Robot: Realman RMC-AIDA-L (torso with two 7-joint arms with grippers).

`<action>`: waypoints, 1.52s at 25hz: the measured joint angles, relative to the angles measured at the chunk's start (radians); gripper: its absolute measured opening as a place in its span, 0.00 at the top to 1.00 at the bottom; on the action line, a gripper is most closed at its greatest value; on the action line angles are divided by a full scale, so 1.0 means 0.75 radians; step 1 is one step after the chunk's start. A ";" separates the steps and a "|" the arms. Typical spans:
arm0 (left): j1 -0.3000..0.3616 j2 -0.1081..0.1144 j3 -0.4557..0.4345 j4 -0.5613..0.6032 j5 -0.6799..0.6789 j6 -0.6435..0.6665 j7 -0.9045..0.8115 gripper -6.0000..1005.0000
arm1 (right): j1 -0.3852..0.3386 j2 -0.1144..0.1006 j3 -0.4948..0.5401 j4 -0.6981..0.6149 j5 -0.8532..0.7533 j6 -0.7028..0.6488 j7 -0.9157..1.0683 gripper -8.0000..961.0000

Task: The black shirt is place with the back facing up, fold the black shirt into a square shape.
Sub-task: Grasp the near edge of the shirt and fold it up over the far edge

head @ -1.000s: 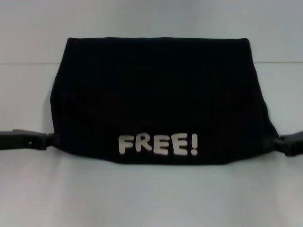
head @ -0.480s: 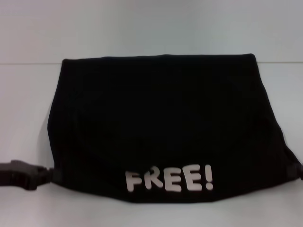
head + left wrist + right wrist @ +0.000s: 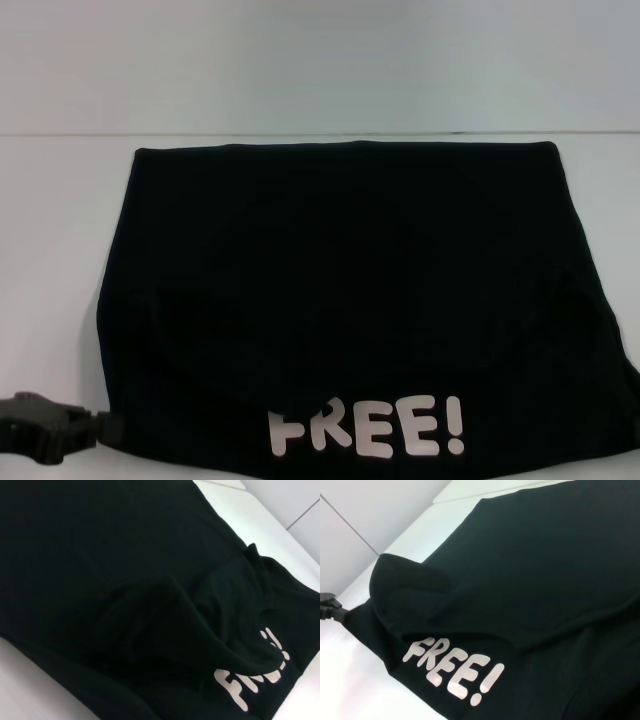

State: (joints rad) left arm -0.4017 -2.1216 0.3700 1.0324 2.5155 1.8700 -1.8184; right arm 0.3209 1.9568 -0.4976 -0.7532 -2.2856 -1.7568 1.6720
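Observation:
The black shirt point(image 3: 340, 290) lies on the white table, its upper layer drawn toward me with the silver-white "FREE!" lettering point(image 3: 366, 430) at the near edge. My left gripper point(image 3: 106, 428) is at the near left corner of that layer and is shut on the cloth. It also shows in the right wrist view as the left gripper point(image 3: 345, 614) at the raised corner of the black shirt point(image 3: 530, 575). The left wrist view is filled by the folded, rumpled black shirt point(image 3: 125, 580). The shirt's near right corner runs off the picture edge, and my right gripper is out of sight.
The white table point(image 3: 50, 230) shows bare to the left of the shirt and beyond its far edge. A seam line point(image 3: 60, 134) crosses the table behind the shirt.
The lettered edge has been pulled nearer to me and lower in the head view. The left gripper moved with it, the right gripper left the picture, and the far fold shifted closer.

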 joint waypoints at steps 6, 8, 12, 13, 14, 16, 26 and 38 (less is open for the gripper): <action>-0.010 -0.001 0.001 -0.005 0.003 0.048 0.000 0.99 | -0.007 -0.002 0.031 0.000 0.000 -0.038 0.015 0.95; -0.024 0.002 0.000 -0.009 0.003 0.049 -0.006 0.99 | 0.004 -0.003 0.049 0.000 0.000 -0.047 0.016 0.95; -0.099 0.023 0.000 -0.019 -0.008 0.014 -0.042 0.99 | 0.059 -0.008 0.114 0.000 0.007 -0.037 0.021 0.95; -0.118 0.030 -0.001 -0.023 -0.009 -0.001 -0.049 0.99 | 0.082 -0.009 0.139 0.003 0.007 -0.027 0.024 0.95; -0.141 0.038 0.000 -0.034 -0.009 -0.024 -0.058 0.99 | 0.109 -0.010 0.163 0.007 0.007 -0.016 0.026 0.95; -0.200 0.065 0.000 -0.084 -0.010 -0.086 -0.072 0.99 | 0.157 -0.010 0.183 0.015 0.006 0.027 0.033 0.95; -0.451 0.145 0.022 -0.328 -0.013 -0.513 -0.133 0.99 | 0.374 0.003 0.158 0.145 0.002 0.461 0.084 0.95; -0.511 0.137 0.144 -0.420 -0.011 -0.952 -0.185 0.99 | 0.589 0.021 0.036 0.372 0.000 1.028 0.123 0.95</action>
State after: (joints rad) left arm -0.7850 -2.0188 0.4780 0.7173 2.5074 1.1561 -1.9572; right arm 0.7629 1.9722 -0.4707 -0.4745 -2.2854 -0.9859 1.7639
